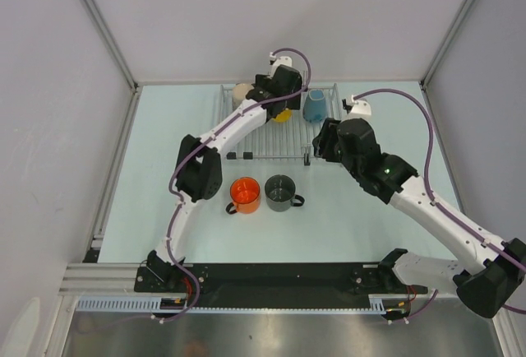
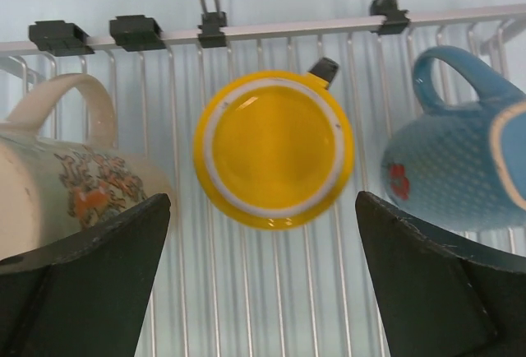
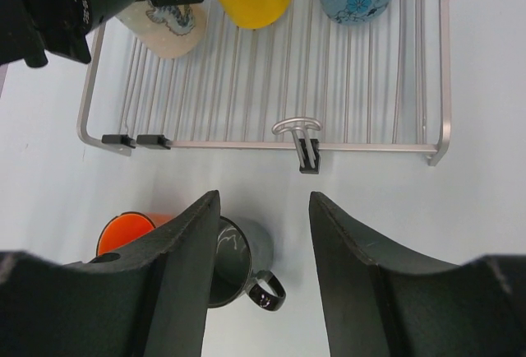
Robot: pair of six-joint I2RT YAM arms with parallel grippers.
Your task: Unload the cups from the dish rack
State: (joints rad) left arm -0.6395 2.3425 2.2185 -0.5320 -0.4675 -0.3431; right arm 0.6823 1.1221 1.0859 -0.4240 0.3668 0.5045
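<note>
A: Where are the cups?
B: Three are on the dish rack (image 1: 275, 139), in the far row: cream cup (image 2: 57, 176) left, yellow cup (image 2: 273, 149) middle, blue cup (image 2: 460, 168) right. The cream one stands upside down.
A: And off the rack?
B: The orange cup (image 1: 245, 194) and dark grey cup (image 1: 280, 192) stand upright on the counter (image 1: 353, 209), just near of the rack. They are side by side, orange on the left.
A: Left fingers (image 2: 90, 275)?
B: Spread wide over the far row, one either side of the yellow cup, gripping nothing. Contact with it: cannot tell.
A: Right fingers (image 3: 164, 283)?
B: Parted and empty, above the counter by the rack's near right corner. In the wrist view the grey cup shows below the gap.
</note>
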